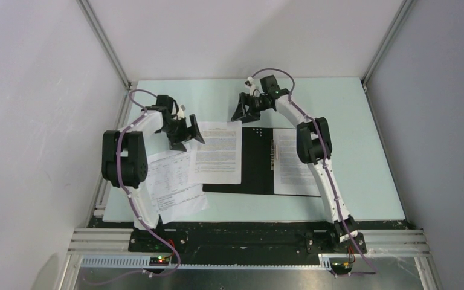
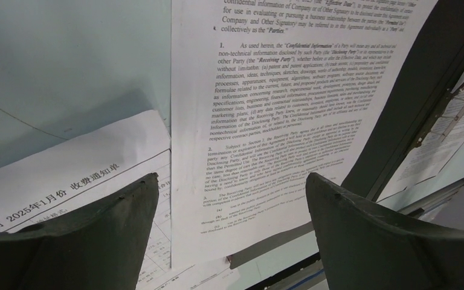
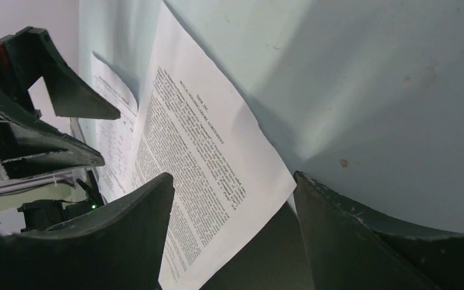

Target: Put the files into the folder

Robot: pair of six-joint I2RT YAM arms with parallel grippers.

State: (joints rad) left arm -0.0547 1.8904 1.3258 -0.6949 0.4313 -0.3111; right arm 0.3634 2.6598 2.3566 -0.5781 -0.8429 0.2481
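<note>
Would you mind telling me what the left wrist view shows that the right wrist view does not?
Only the left wrist: the folder's metal clip and the sheet beside it. Only the right wrist: the agreement sheet's heading, and the left gripper from outside, open. Both: the agreement sheet, the folder's black inside, the pale table.
</note>
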